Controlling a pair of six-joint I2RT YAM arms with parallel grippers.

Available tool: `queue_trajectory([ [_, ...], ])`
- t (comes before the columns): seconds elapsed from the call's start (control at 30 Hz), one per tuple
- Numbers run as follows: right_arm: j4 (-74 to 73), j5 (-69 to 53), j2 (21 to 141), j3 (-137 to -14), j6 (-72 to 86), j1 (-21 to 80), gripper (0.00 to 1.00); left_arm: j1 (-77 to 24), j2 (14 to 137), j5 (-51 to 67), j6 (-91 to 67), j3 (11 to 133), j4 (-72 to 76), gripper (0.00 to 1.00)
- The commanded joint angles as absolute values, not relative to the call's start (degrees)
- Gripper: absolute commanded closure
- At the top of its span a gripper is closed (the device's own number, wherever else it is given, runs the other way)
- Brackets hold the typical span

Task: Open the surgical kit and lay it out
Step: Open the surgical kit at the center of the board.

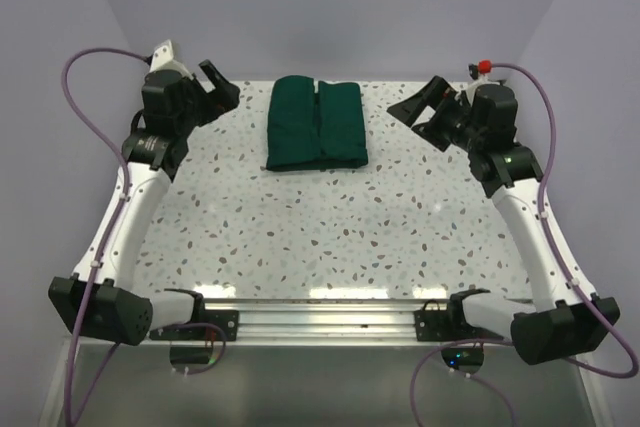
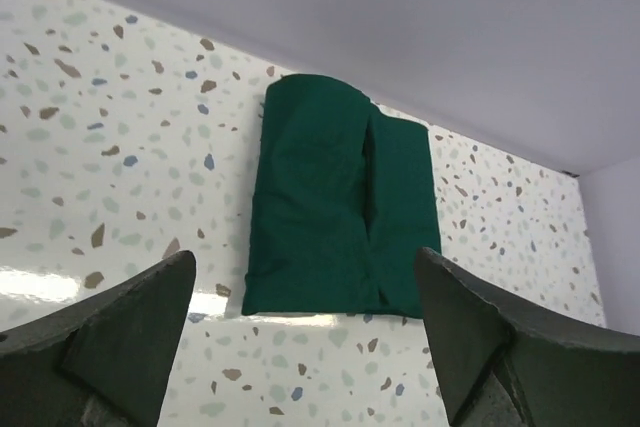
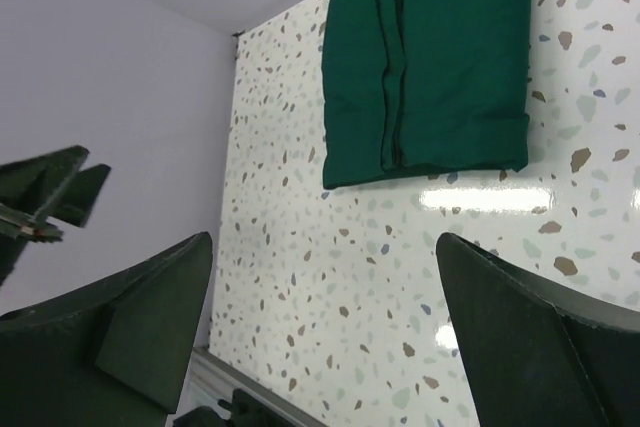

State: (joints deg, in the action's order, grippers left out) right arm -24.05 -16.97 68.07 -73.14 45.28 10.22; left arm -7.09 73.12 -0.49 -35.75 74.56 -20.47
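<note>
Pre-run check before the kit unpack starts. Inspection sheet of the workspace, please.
Surface: speckled table, glossy, with light glare near the front edge.
Job's things: dark green cloth bundle, folded and lying flat at far centre; no tray or instruments visible.
Clutter: nothing seen.
Grippers: left gripper and right gripper are both open and empty, one on each side of the bundle and apart from it.
Cables: purple cables loop off each arm beyond the table edges.
Surroundings: plain lilac walls on three sides.
</note>
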Motion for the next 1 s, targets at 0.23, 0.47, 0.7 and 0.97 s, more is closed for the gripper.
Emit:
queue_trajectory([
  [0.23, -34.46, -8.01, 69.79, -78.93, 36.83, 16.7, 0.02, -25.65, 81.03, -27.69, -17.87, 86.93, -40.9, 0.16],
  [0.47, -37.0, -6.85, 65.74, -77.17, 34.81, 16.7, 0.03, -29.79, 89.02, -26.81, -10.03, 83.06, -31.73, 0.13],
  [0.7, -38.23, -6.33, 65.3, -75.06, 35.07, 16.7, 0.03, -37.78, 98.78, -27.69, -2.82, 84.37, -26.72, 0.12],
  [0.97, -42.18, -5.89, 68.73, -78.22, 30.51, 16.7, 0.04, -40.34, 108.98, -27.59, -0.35, 88.32, -21.71, 0.12],
])
